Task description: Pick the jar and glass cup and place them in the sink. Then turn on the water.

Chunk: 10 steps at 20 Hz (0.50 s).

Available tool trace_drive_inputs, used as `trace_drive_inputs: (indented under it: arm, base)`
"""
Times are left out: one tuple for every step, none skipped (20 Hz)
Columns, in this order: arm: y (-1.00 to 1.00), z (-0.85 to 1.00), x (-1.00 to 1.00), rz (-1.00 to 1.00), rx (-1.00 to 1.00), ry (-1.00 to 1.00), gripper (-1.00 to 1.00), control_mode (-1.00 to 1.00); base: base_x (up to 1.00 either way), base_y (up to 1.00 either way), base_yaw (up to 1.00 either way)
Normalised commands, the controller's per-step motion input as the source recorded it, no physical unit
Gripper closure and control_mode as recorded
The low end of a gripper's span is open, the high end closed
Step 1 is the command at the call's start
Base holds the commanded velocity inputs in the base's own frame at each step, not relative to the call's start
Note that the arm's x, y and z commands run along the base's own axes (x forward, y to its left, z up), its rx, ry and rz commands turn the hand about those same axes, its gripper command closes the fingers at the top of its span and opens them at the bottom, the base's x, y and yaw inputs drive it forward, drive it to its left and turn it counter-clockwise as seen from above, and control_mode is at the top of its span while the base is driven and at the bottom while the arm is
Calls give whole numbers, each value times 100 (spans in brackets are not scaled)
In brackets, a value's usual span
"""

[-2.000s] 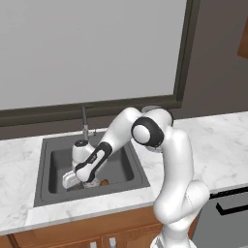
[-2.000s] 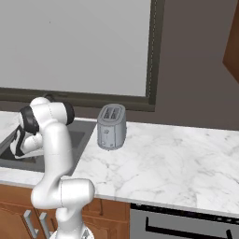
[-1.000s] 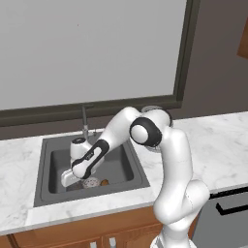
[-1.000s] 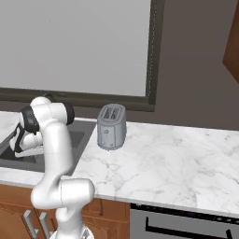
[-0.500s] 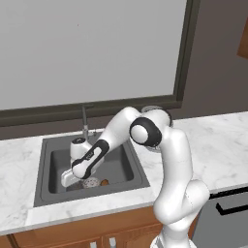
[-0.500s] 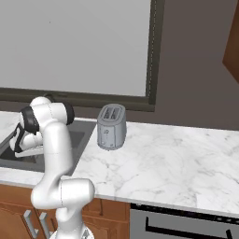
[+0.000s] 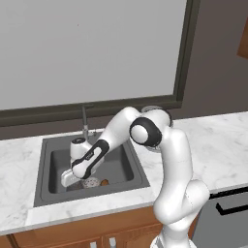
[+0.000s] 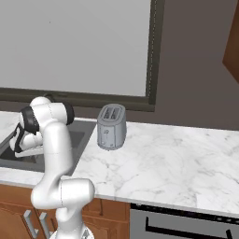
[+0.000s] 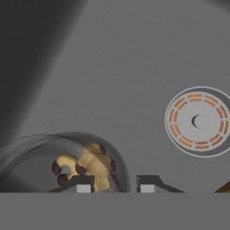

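Compared with a second ago, the arm in the left base view reaches down into the sink at about the same place in the lower left of the frame; the hand has hardly shifted, and the toaster at the centre of the right base view stands as it did.

In the hand view the jar lies at the lower left, its clear wall curving over the brown-golden bits inside, on the dark grey floor of the basin. The round silver drain sits at the right of that frame, apart from the jar. The gripper rises at the bottom edge: one fingertip overlaps the jar's lower right side, while the other stands just beside the jar with bare sink floor between. So the jaws are slightly spread, and I cannot tell whether the one tip still touches the glass; nothing looks pinched between them.

In the left base view the gripper is low in the basin, next to the drain, with a small brown thing just to the drain's right. The dark faucet stands upright behind the basin.
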Motion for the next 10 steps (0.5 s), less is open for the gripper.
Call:
trace_drive_inputs:
  arm:
    - [0, 0, 0, 0, 0, 0, -100, -100]
    - [0, 0, 0, 0, 0, 0, -100, -100]
    - [0, 0, 0, 0, 0, 0, -100, -100]
    - [0, 0, 0, 0, 0, 0, -100, -100]
    - [0, 0, 0, 0, 0, 0, -100, -100]
    - [0, 0, 0, 0, 0, 0, -100, -100]
    - [0, 0, 0, 0, 0, 0, -100, -100]
    - [0, 0, 0, 0, 0, 0, -100, -100]
    - [0, 0, 0, 0, 0, 0, -100, -100]
    - [0, 0, 0, 0, 0, 0, -100, -100]
  base:
    - [0, 0, 0]
    - [0, 0, 0]
    - [0, 0, 0]
    - [0, 0, 0]
    - [0, 0, 0]
    - [0, 0, 0]
    - [0, 0, 0]
    - [0, 0, 0]
    - [0, 0, 0]
    - [0, 0, 0]
